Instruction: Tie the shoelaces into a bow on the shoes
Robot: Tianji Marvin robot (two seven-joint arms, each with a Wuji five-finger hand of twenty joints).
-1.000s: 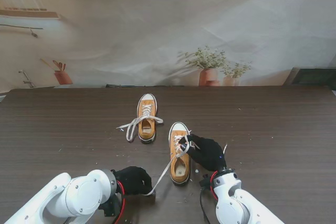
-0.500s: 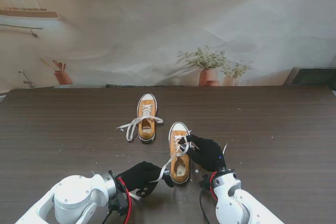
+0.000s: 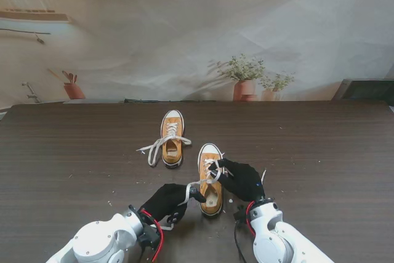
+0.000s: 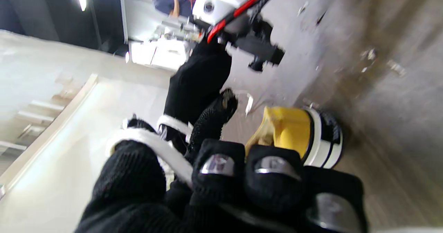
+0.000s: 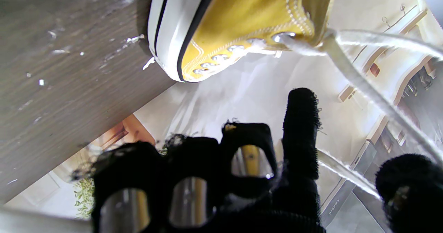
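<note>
Staged lab set: dark wood-grain table [image 3: 320,146] against printed home-interior backdrop [image 3: 184,35] showing potted plants [image 3: 246,75].

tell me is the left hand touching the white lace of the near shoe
Touching. In the left wrist view the white lace lies across the gloved fingers of the left hand, pinched between them, beside the near shoe.

Two yellow shoes with white toes stand on the dark table. The far shoe [image 3: 172,139] has its white laces [image 3: 157,146] tied in a bow, its loops hanging over the sides. The near shoe [image 3: 210,180] sits just to its right, closer to me, and its white lace [image 3: 198,185] is lifted up sideways
</note>
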